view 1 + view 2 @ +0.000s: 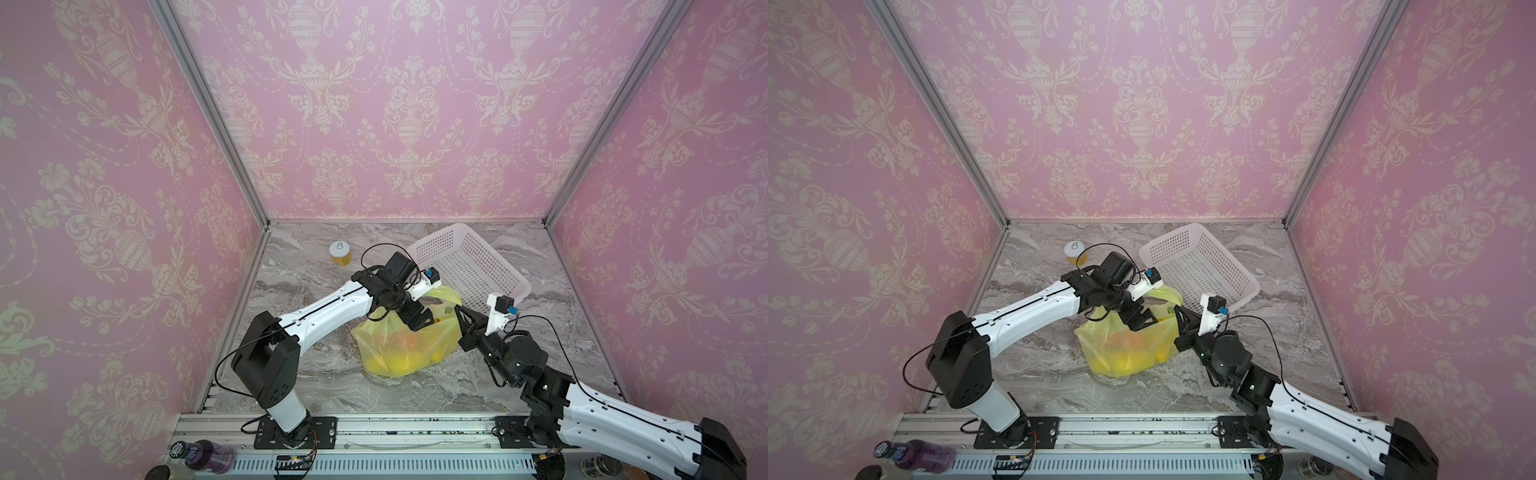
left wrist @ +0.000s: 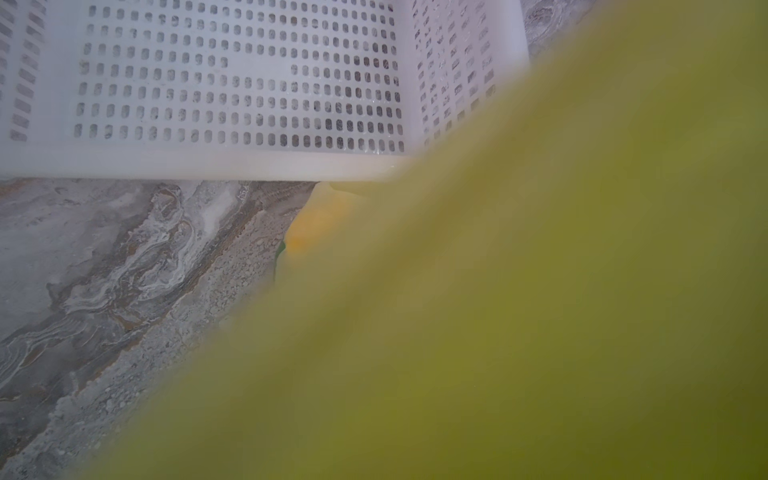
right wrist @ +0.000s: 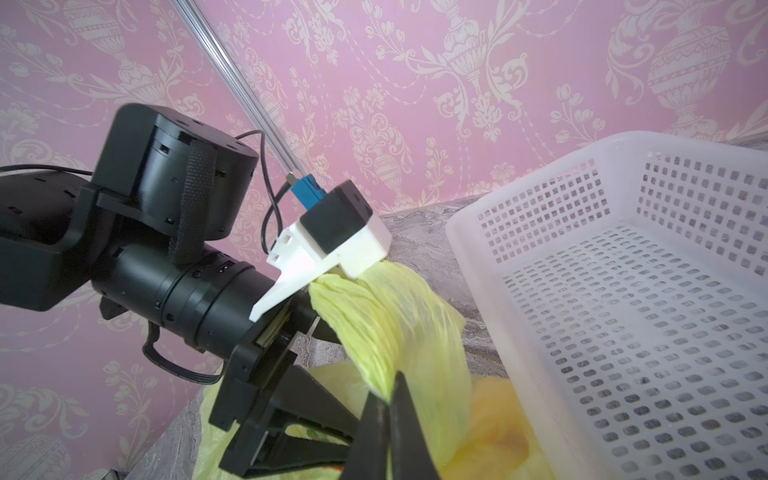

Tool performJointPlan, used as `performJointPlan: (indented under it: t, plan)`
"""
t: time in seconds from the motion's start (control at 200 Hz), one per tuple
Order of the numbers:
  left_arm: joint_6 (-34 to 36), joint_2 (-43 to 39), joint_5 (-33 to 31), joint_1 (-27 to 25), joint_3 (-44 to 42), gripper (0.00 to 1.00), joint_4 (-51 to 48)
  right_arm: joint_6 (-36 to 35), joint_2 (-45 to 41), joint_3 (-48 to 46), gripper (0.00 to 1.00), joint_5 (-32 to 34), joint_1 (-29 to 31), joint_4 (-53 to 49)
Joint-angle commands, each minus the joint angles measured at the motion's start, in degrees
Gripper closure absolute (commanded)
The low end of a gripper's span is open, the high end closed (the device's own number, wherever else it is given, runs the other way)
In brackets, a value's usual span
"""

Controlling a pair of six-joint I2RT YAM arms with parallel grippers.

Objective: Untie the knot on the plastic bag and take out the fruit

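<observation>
Right gripper (image 3: 384, 401): clamped on plastic bag (image 1: 399, 353) handle, holding it taut. Left gripper (image 1: 419, 322): jaws apart over bag mouth, likely readying to grip the bag's other side.

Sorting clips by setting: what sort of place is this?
Probably a staged robot test cell, not a home: pink wallpaper panels in an aluminium frame, marble-print tabletop, two arms bolted to a rail.

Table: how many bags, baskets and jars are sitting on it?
plastic bag: 1
white basket: 1
jar: 1
Total: 3
</observation>
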Motion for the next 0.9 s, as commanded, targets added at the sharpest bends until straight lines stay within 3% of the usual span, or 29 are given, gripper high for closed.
performJointPlan:
  t: [0.0, 0.045, 0.1, 0.135, 0.255, 0.505, 0.771, 0.826, 0.896]
  plan:
    - [1.4, 0.4, -1.8, -0.2, 0.3, 0.22, -0.6, 0.8, -0.7, 0.8, 1.0, 0.1, -0.4, 0.5]
    - [1.4, 0.1, -2.2, -0.2, 0.5, 0.35, -0.2, 0.8, -0.8, 0.7, 1.0, 0.2, -0.4, 0.5]
    - [1.1, -0.5, -3.6, -0.1, 0.7, 0.61, 0.2, 0.9, -1.0, 0.6, 1.0, 0.3, -0.4, 0.5]
    - [0.6, -0.8, -5.5, -0.1, 0.9, 0.72, 0.7, 1.0, -1.0, 0.4, 1.0, 0.4, -0.4, 0.6]
    - [-0.8, -1.6, -13.5, 0.0, 3.3, 0.86, 0.3, 1.4, -0.7, 0.0, 1.0, 0.4, -0.4, 0.8]
    - [-2.9, -4.3, -29.4, 0.4, 9.4, 0.83, -2.4, 1.0, 1.6, 0.6, 1.0, -1.9, -0.3, -1.0]
    - [-3.1, -10.9, -41.8, 0.4, 10.7, 0.87, -2.7, 2.2, 0.6, -1.0, 1.0, 2.0, -0.3, -3.6]
    - [-3.0, -12.2, -43.4, 0.5, 10.5, 0.89, -2.3, 2.6, -0.5, -1.4, 0.91, 3.1, -0.3, -4.4]
    - [-3.0, -13.2, -44.8, 0.5, 10.7, 0.93, -1.9, 2.9, -1.8, -2.0, 0.68, 3.5, -0.3, -4.8]
